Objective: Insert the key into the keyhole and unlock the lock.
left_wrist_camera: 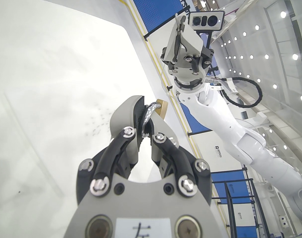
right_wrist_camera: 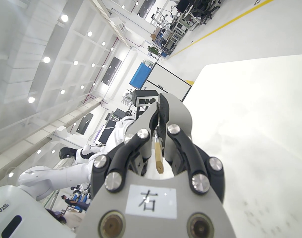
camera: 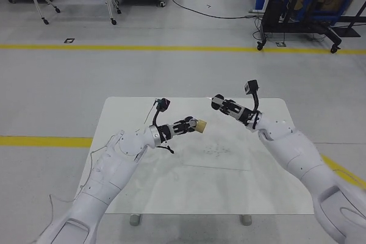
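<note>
Brass lock [left_wrist_camera: 163, 108] hangs above the white desk [camera: 232, 183], pinched by its loop in your left end effector [left_wrist_camera: 147, 115]. A little farther out, your right end effector [right_wrist_camera: 159, 115] is pressed tight on the key [right_wrist_camera: 159, 160], apart from the lock.

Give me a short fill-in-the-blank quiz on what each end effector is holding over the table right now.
1. The left end effector is shut on the silver ____ of the brass padlock.
2. The right end effector is shut on a small silver-coloured ____.
3. Both items are held ____ the white table, neither resting on it.

Missing words: shackle; key; above.
</note>
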### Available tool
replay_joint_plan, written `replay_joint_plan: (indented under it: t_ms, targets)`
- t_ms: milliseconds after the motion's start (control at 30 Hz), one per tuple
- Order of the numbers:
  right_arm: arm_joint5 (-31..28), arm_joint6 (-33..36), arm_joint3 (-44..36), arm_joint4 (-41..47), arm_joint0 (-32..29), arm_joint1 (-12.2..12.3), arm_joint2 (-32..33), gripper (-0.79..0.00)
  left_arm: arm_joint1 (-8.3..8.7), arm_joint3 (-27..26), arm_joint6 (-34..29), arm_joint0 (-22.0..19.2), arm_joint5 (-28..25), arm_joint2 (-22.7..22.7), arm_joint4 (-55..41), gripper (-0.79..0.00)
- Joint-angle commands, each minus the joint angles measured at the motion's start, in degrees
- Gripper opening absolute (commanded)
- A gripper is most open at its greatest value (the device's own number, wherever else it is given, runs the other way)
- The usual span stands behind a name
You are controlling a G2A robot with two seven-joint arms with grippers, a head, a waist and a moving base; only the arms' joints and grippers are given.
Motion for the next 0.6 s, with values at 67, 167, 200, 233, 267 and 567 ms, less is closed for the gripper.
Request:
replay_joint_plan:
  t_ms: [67,167,200,233,267,567]
  targets:
    - [-0.49,2.43,2.62,2.14,1.22,-2.08,-0.52,-0.785,-0.15,0.14,1.73,0.17,-0.1,-0.04,-0.01,-0.785]
    - [-0.46,4.78,4.53,3.19,1.47,-3.48,-1.13,-0.785,-0.19,0.32,2.81,0.11,0.15,-0.17,0.52,-0.785]
    - [-0.5,5.39,5.36,3.59,1.58,-3.91,-1.21,-0.785,-0.2,0.34,3.35,0.12,0.21,-0.22,0.78,-0.785]
    - [-0.68,6.1,6.01,4.25,1.65,-4.34,-1.21,-0.785,-0.21,0.37,3.77,0.13,0.37,-0.24,1.18,-0.785]
    - [-0.91,7.11,6.78,4.62,1.81,-4.7,-1.22,-0.785,-0.2,0.43,4.26,0.11,0.59,-0.32,1.63,-0.785]
    - [-2.63,15.94,10.93,6.46,2.54,-7.11,-0.89,-0.785,-0.39,0.31,5.68,0.24,1.2,-0.43,1.98,-0.785]
